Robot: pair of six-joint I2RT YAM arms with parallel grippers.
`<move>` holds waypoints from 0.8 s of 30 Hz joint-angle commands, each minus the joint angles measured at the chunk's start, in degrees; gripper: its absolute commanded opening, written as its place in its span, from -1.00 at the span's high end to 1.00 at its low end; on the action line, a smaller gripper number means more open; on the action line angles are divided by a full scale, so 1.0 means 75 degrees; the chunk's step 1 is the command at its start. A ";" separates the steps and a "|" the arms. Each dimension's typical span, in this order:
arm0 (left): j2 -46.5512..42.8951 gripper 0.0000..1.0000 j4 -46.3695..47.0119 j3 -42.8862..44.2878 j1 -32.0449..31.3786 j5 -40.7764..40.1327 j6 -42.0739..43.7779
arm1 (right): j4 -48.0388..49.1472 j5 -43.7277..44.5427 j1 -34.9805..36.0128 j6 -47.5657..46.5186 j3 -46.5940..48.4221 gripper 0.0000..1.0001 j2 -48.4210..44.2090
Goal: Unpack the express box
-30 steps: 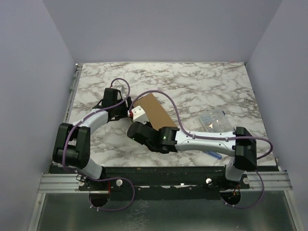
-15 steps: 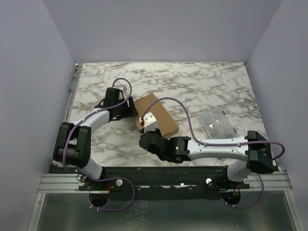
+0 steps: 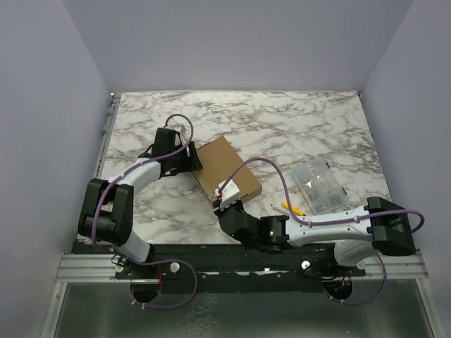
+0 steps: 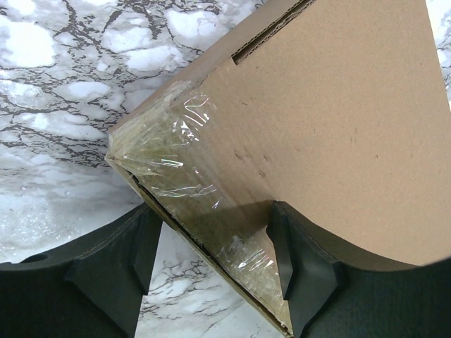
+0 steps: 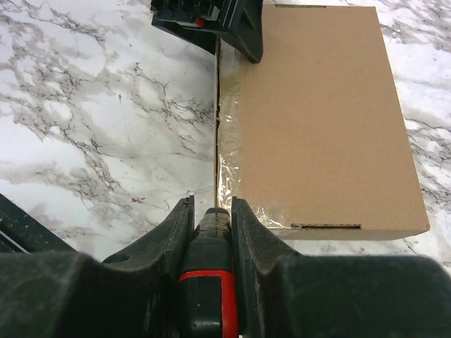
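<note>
The express box, a flat brown cardboard mailer, lies closed on the marble table. In the left wrist view its taped corner sits between my left gripper's wide jaws. One finger rests on the lid and the other stands apart over bare marble. My right gripper is shut on a black tool with a red band. The tool tip is at the near end of the box's taped left seam. In the top view the right gripper is at the box's near corner.
A clear plastic compartment case lies right of the box, with a small yellow item beside the right arm. The left gripper shows at the box's far corner in the right wrist view. Purple walls surround the table.
My right gripper has drawn back with the tool from the box's far left corner to its near corner. The box lies as flat as before. The left gripper stayed put.
</note>
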 commanded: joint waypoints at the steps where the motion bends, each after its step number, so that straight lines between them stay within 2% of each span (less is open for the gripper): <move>1: 0.0360 -0.38 -0.0479 -0.0135 -0.0064 -0.0987 0.0413 | 0.0478 -0.0074 0.0201 -0.0268 -0.0275 0.99 -0.0184; 3: 0.0249 -0.41 -0.0512 -0.0113 -0.0100 -0.0931 0.0464 | 0.0255 0.0176 0.0205 -0.0417 0.0150 0.99 -0.0076; 8: -0.0487 -0.51 -0.0519 -0.0056 -0.0094 -0.0674 0.0705 | -0.1766 0.0876 0.0159 -0.0131 0.2360 0.99 0.0534; 12: -0.1114 -0.56 -0.0620 0.0053 -0.0080 -0.0458 0.0847 | -0.2246 0.1001 0.0054 -0.0168 0.2956 0.99 0.0572; 16: -0.1776 -0.60 -0.1376 0.0481 -0.0053 -0.0852 0.0749 | -0.3877 0.1145 -0.0351 0.0424 0.3707 0.99 0.0559; 18: -0.2167 -0.61 -0.1834 0.0706 0.0020 -0.1257 0.0531 | -0.4539 0.0651 -0.0864 0.0580 0.3910 0.99 0.0443; 20: -0.2730 -0.58 -0.1992 0.0579 0.0174 -0.1437 0.0054 | -0.5182 -0.0518 -0.1725 0.0530 0.4100 0.99 0.0386; 22: -0.3299 -0.58 -0.1800 0.0159 0.0250 -0.0992 -0.0457 | -0.5956 -0.1868 -0.2713 0.0311 0.4383 0.99 0.0498; 24: -0.3590 -0.58 -0.1672 -0.0232 0.0263 -0.0362 -0.0985 | -0.7243 -0.2269 -0.3646 0.0419 0.4904 0.99 0.0946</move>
